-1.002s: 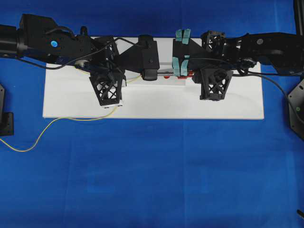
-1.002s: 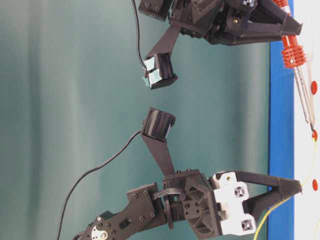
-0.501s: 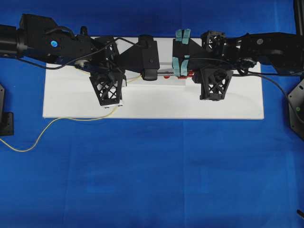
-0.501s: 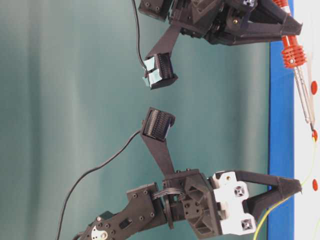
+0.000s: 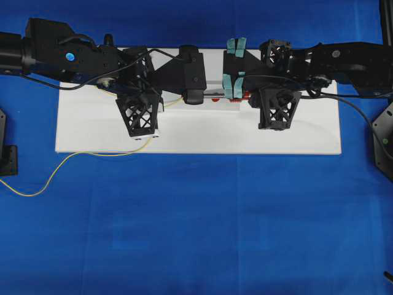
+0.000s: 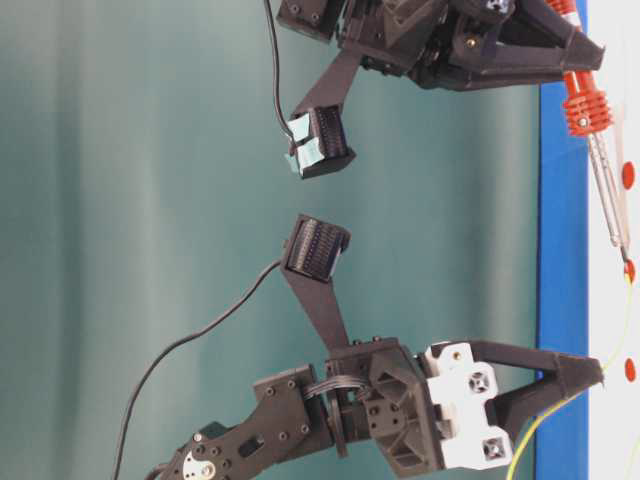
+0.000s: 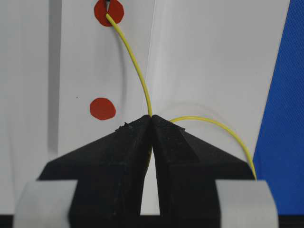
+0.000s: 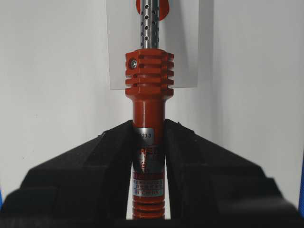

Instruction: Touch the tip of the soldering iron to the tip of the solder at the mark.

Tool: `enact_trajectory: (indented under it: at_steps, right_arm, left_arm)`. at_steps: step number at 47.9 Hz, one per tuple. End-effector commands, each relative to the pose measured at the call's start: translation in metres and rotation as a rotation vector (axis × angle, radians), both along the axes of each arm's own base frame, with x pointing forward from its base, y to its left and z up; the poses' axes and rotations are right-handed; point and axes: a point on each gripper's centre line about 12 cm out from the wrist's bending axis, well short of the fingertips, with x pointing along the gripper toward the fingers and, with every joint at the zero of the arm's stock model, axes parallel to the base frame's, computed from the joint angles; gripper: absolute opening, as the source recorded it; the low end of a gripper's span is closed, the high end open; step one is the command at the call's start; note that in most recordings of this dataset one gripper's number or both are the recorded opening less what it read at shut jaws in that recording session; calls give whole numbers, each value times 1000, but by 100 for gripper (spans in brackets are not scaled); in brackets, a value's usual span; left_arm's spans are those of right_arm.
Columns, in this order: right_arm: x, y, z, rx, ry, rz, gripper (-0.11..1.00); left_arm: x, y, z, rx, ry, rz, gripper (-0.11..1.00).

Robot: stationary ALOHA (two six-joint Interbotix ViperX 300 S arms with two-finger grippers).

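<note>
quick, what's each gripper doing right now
Left gripper: closed on the solder.
Right gripper: closed on the soldering iron.

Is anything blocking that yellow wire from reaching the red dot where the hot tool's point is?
Nothing visible does. The solder, held in the left gripper, already ends on the red mark, where the soldering iron tip meets it.

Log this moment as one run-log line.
left gripper: shut on solder | right gripper: shut on soldering iron | tips meet at red mark | board
</note>
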Motion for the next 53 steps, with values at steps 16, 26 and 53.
enact_trajectory:
  at_steps: [16,26,53]
  right_arm:
    - [6,-2,11,-10,-35,1,6]
    - [6,-2,11,-12,-35,3,6]
    - [6,-2,12,-16,-40,6,6]
  left_arm:
    - [5,0,17,8,-39,-5,2]
    - [-9,-2,45,12,-74,-4,2]
    - [-44,-7,63,10,-124,19,2]
